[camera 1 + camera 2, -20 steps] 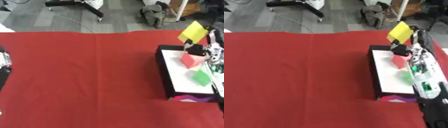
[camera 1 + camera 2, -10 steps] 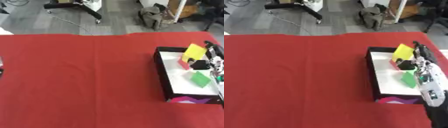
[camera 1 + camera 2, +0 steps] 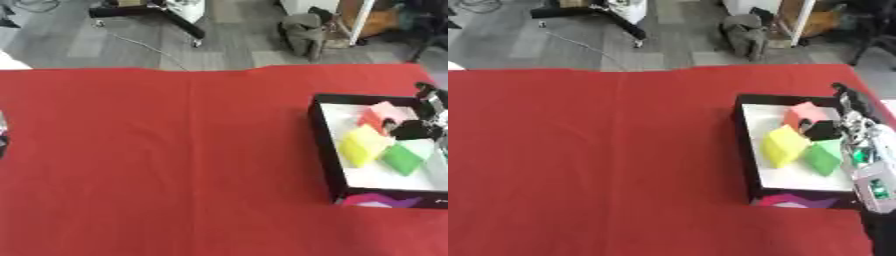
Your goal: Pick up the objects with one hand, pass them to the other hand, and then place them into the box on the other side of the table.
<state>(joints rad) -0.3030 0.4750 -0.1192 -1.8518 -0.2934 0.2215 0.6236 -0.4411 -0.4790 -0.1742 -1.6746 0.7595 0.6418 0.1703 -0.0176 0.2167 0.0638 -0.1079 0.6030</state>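
the yellow block (image 3: 783,145) lay inside the box (image 3: 745,150) at the right of the red tabletop (image 3: 175,160), touching the green block (image 3: 825,156), near the pink one (image 3: 805,114). the right hand (image 3: 852,127) hovered beside them; whether its fingers were spread, i could not tell. the block looked light and rigid, best pinched across flat faces.
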